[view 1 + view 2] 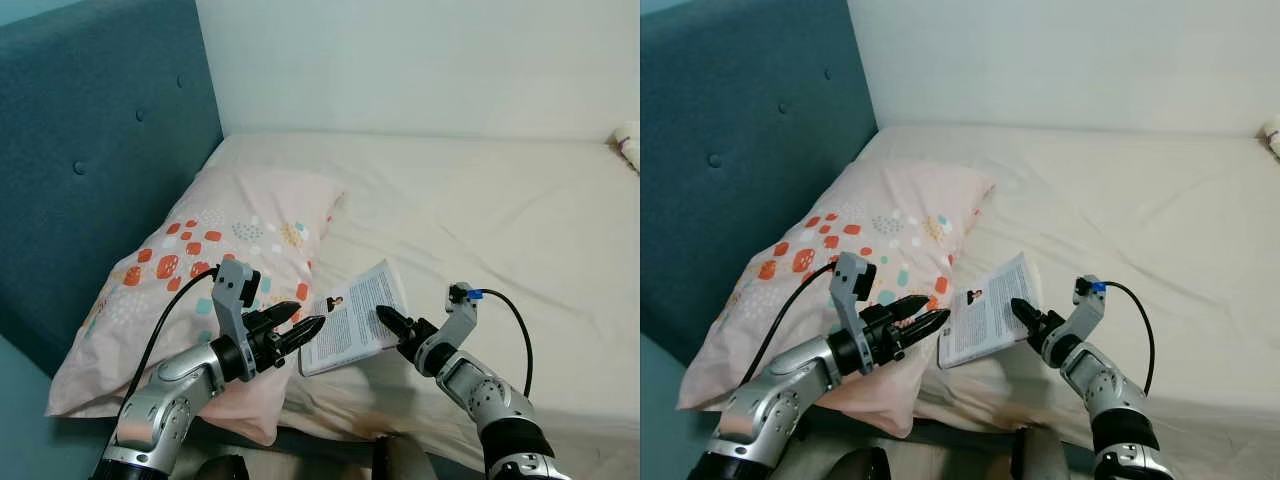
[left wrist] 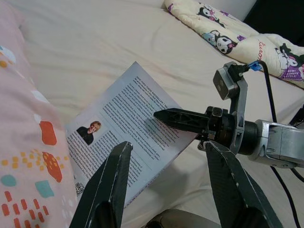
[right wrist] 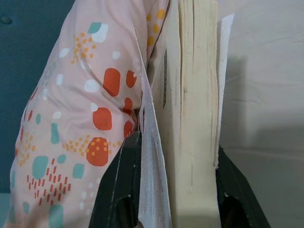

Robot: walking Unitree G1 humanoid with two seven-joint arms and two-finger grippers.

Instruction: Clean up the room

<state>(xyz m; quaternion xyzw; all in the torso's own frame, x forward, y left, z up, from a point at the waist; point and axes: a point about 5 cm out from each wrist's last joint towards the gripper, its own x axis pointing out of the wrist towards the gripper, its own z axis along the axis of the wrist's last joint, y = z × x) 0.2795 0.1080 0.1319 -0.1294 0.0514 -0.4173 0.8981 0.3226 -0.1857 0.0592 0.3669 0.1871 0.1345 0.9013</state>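
Note:
A paperback book lies closed, back cover up, on the cream bed sheet, against the edge of a pink pillow with orange and teal dots. My right gripper is shut on the book's right edge, one finger on the back cover and the other beneath it. The right wrist view looks along the book's page edge, clamped between both fingers. My left gripper hovers open over the pillow's corner, its tips just short of the book's left edge. From the left wrist, the book shows a small portrait photo.
A teal padded headboard rises to the left, behind the pillow. A white wall runs along the far side of the bed. A cartoon-print blanket lies at the bed's far right. The bed's front edge is just below my arms.

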